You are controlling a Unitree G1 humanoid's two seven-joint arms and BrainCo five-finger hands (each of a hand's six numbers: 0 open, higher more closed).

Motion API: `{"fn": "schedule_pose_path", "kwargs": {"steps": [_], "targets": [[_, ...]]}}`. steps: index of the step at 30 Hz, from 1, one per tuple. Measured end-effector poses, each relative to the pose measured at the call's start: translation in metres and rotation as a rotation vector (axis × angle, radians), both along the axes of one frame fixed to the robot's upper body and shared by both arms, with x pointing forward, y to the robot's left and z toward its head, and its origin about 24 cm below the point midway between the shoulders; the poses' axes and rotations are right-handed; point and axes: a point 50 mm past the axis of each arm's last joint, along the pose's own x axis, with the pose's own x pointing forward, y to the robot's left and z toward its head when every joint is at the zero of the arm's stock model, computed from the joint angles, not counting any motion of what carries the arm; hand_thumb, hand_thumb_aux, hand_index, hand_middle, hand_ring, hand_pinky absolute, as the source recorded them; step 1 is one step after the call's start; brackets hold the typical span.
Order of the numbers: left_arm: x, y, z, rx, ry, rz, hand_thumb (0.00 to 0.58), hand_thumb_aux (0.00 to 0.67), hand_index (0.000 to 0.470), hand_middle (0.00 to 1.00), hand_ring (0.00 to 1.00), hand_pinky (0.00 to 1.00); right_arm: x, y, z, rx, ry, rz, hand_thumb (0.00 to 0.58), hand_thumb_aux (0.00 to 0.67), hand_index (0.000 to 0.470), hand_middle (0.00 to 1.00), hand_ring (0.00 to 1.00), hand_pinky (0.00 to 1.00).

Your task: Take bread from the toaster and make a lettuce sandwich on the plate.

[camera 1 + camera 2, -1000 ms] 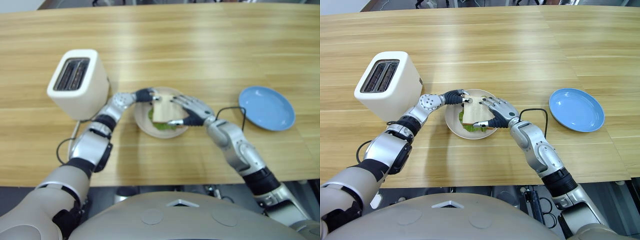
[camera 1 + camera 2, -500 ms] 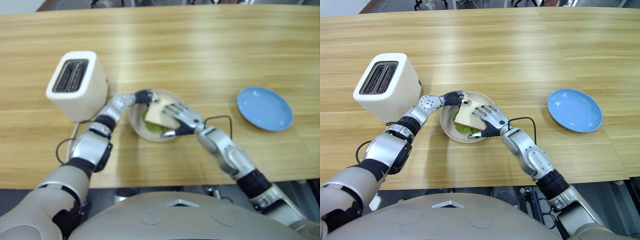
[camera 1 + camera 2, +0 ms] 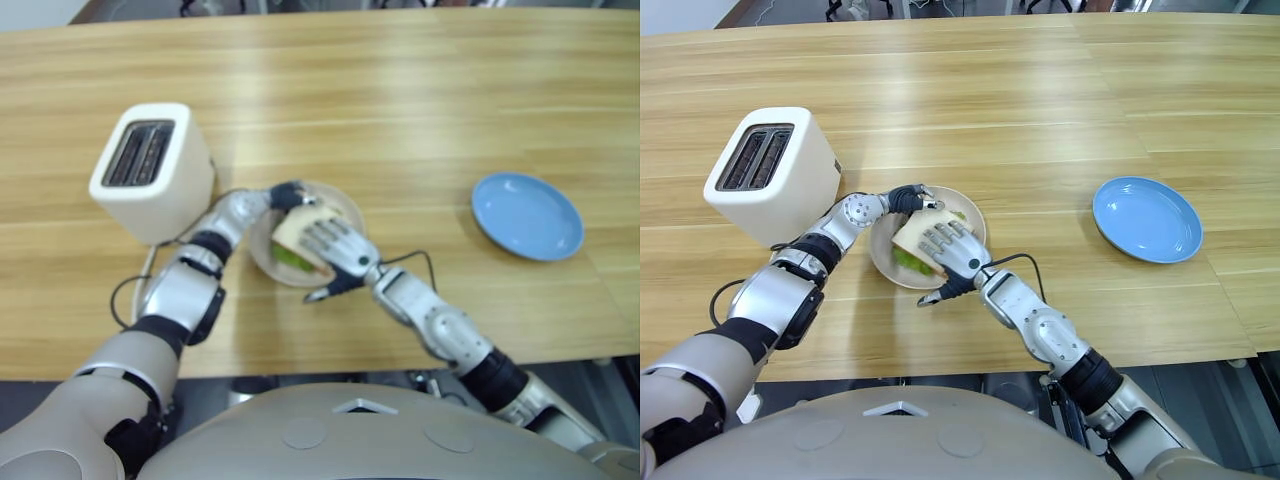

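A cream toaster (image 3: pixel 770 172) with dark slots stands at the left. To its right is a beige plate (image 3: pixel 974 217) with green lettuce (image 3: pixel 903 262) under a slice of bread (image 3: pixel 908 233). My left hand (image 3: pixel 906 198) is at the plate's far left rim, with its fingers curled on the bread's upper corner. Over the near right part of the slice lies my right hand (image 3: pixel 946 250), fingers spread flat on top and gripping nothing.
A light blue plate (image 3: pixel 1145 218) sits bare at the right of the wooden table (image 3: pixel 1040 110). A thin black cable (image 3: pixel 1015 258) runs along my right wrist. The toaster's cord (image 3: pixel 150 265) drops toward the near table edge.
My right hand has slid left across the bread, from its right edge onto its top. The slice has gone from tilted to lying on the lettuce, and the plate has shifted slightly left.
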Motion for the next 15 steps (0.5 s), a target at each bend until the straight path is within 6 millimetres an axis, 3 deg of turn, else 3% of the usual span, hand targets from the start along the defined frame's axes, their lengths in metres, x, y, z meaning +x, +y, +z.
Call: {"fn": "schedule_pose_path", "kwargs": {"steps": [2, 4, 7, 11, 15], "targets": [[0.004, 0.003, 0.009, 0.029, -0.088, -0.013, 0.000, 0.000, 0.000, 0.00, 0.00, 0.00, -0.001, 0.002, -0.001, -0.001, -0.003, 0.008, 0.000, 0.000, 0.000, 0.00, 0.00, 0.00], [0.012, 0.011, 0.031, 0.043, -0.236, -0.021, 0.000, 0.000, 0.000, 0.00, 0.00, 0.00, -0.001, 0.003, -0.002, 0.001, -0.005, 0.013, 0.000, 0.000, 0.000, 0.00, 0.00, 0.00], [0.020, 0.018, 0.078, 0.020, -0.485, -0.055, 0.000, 0.000, 0.000, 0.00, 0.00, 0.00, -0.001, 0.004, -0.002, 0.003, -0.005, 0.015, 0.000, 0.000, 0.000, 0.00, 0.00, 0.00], [0.008, 0.023, 0.138, -0.032, -0.759, -0.097, 0.000, 0.000, 0.000, 0.00, 0.00, 0.00, -0.001, 0.005, -0.003, 0.003, -0.002, 0.027, 0.000, 0.000, 0.000, 0.00, 0.00, 0.00], [-0.010, 0.032, 0.159, -0.057, -0.844, -0.091, 0.000, 0.000, 0.000, 0.00, 0.00, 0.00, 0.000, 0.004, -0.004, 0.003, -0.001, 0.028, 0.000, 0.000, 0.000, 0.00, 0.00, 0.00]]}}
